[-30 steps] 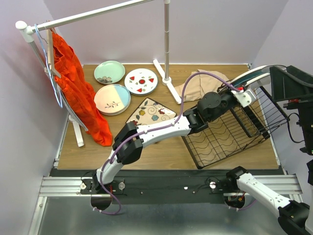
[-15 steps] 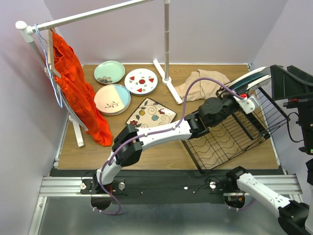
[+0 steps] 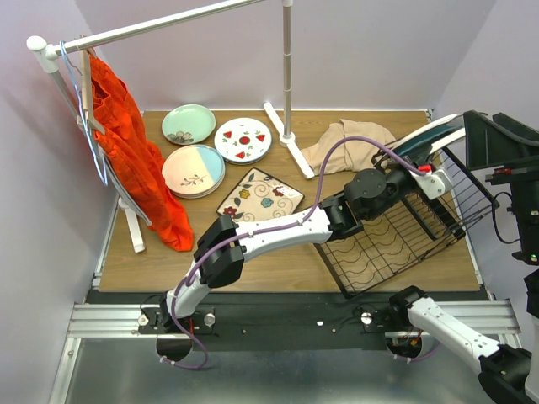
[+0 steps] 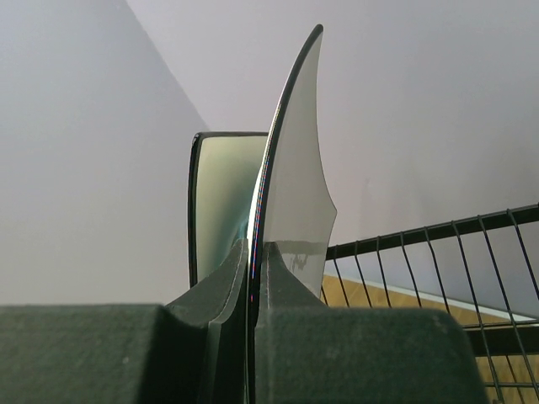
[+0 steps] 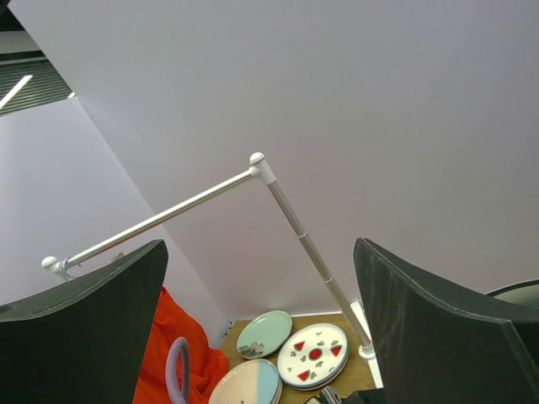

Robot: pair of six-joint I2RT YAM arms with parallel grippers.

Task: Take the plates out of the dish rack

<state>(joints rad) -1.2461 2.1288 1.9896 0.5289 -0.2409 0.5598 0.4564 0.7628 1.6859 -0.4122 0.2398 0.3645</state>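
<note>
The black wire dish rack (image 3: 383, 244) sits at the table's right, with upright plates (image 3: 431, 135) in its slotted section. My left gripper (image 3: 431, 174) reaches over the rack base to them. In the left wrist view it (image 4: 253, 250) is shut on the thin dark rim of an upright glossy plate (image 4: 295, 185). A pale green dark-rimmed plate (image 4: 215, 202) stands just behind. On the table lie a pale green plate (image 3: 188, 124), a red-spotted plate (image 3: 242, 140), a pink-and-blue plate (image 3: 193, 170) and a square floral plate (image 3: 261, 195). My right gripper (image 5: 261, 252) is open, empty and raised at the right (image 3: 493, 139).
A beige cloth (image 3: 349, 143) lies behind the rack. A white clothes rail (image 3: 286, 76) stands at the back with its foot (image 3: 290, 147) on the table. An orange cloth (image 3: 126, 151) hangs at the left. Rack wires (image 4: 438, 244) rise beside the held plate.
My left arm has barely moved over the rack base, its gripper still shut on the upright plate. The right arm has not moved.
</note>
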